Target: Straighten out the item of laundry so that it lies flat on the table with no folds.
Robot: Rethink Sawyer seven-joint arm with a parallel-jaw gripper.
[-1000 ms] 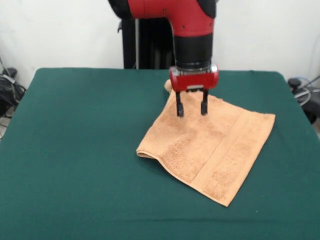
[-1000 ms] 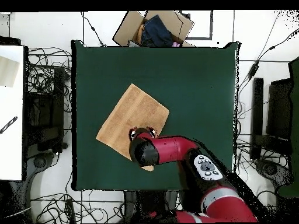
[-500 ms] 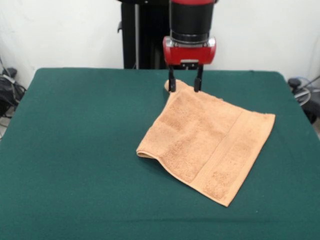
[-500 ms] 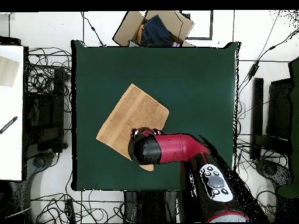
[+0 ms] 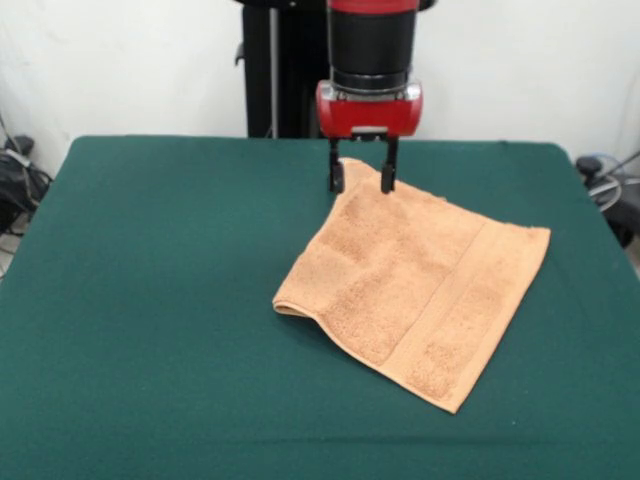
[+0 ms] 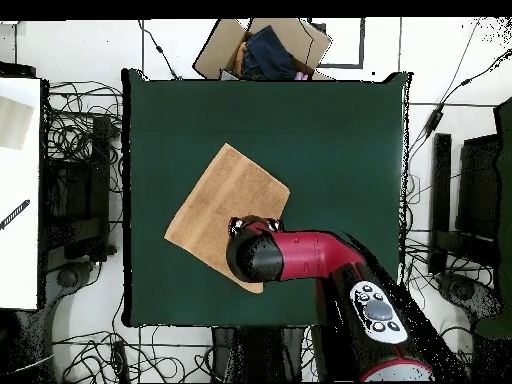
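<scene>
From above, the arm [image 6: 300, 255] hides part of the towel by its far corner.

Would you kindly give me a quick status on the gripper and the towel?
Gripper open, poised over the towel's far corner. Towel on the table, one side doubled under, not flat yet. Nothing in the way.

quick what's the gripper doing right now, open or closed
Gripper: open, holding nothing, fingers straddling the far corner of the towel.
</scene>
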